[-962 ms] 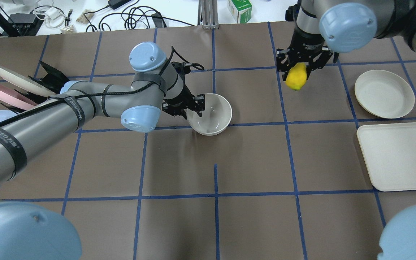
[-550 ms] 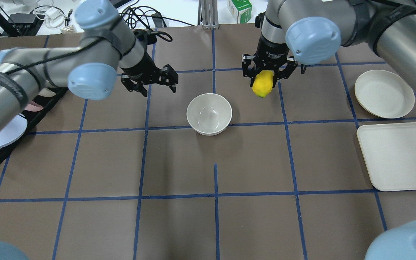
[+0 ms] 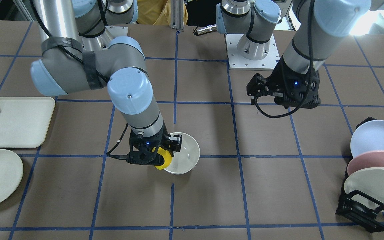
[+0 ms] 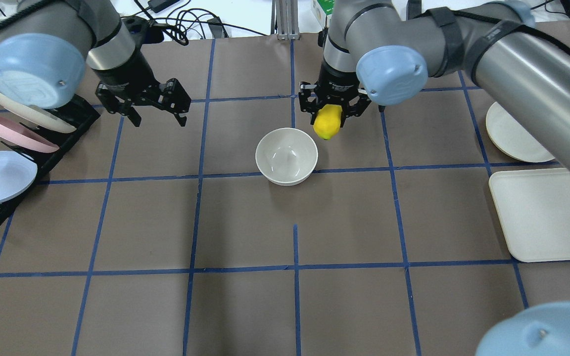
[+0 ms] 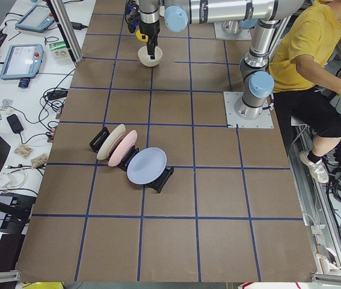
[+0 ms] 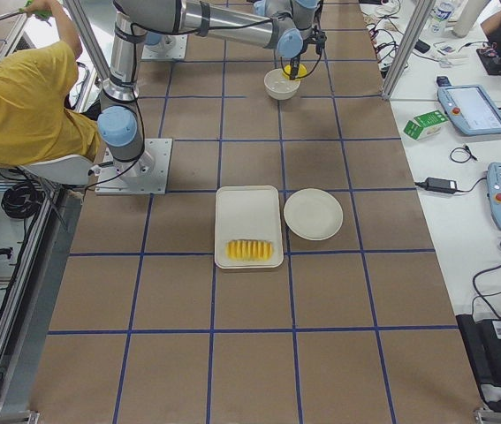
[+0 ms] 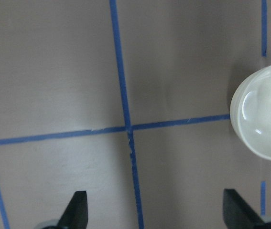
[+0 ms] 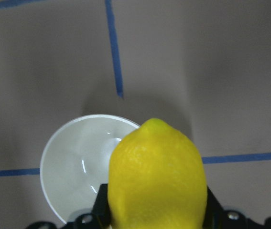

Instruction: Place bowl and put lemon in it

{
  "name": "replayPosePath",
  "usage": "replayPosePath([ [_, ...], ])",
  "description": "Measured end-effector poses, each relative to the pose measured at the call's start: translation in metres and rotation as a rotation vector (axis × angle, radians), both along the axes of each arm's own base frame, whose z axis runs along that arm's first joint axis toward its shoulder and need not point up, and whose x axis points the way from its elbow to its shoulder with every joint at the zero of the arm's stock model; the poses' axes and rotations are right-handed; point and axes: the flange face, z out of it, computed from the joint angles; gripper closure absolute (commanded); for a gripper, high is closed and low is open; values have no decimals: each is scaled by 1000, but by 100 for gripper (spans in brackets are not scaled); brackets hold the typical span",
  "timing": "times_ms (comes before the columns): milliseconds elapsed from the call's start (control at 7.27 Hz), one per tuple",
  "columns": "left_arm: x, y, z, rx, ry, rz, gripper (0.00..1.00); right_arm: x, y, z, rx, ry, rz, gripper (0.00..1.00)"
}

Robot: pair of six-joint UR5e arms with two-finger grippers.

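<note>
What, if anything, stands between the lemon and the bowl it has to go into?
Nothing visible does. The right tool holds the lemon just outside the rim of the bowl, which is empty and uncovered. The left tool hangs open well off to the bowl's other side, away from both.

A robotics lab is being shown. Two industrial arms [image 3: 78,70] are being carried on metal base plates [image 5: 231,120] bolted to a table [image 4: 245,222], which is being covered in brown sheeting and divided into squares by blue tape [image 4: 295,247]. Teach pendants [image 6: 474,108], a power adapter [image 6: 440,185] and loose cables [image 4: 181,24] are being kept on white side benches [image 6: 444,265]. Aluminium frame posts [image 5: 65,30] are being used around the table, and the rig is being attended by a person in a yellow shirt [image 5: 308,48].
</note>
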Motion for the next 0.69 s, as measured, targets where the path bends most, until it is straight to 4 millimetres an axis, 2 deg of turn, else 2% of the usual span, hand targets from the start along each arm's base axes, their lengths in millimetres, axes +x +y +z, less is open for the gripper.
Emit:
replayPosePath([
  [275, -2, 15, 28, -39, 15, -2, 0, 21, -1, -29, 8, -3, -25, 100],
  [688, -4, 23, 37, -52, 43, 9, 0, 32, 13, -56, 60, 9, -36, 100],
])
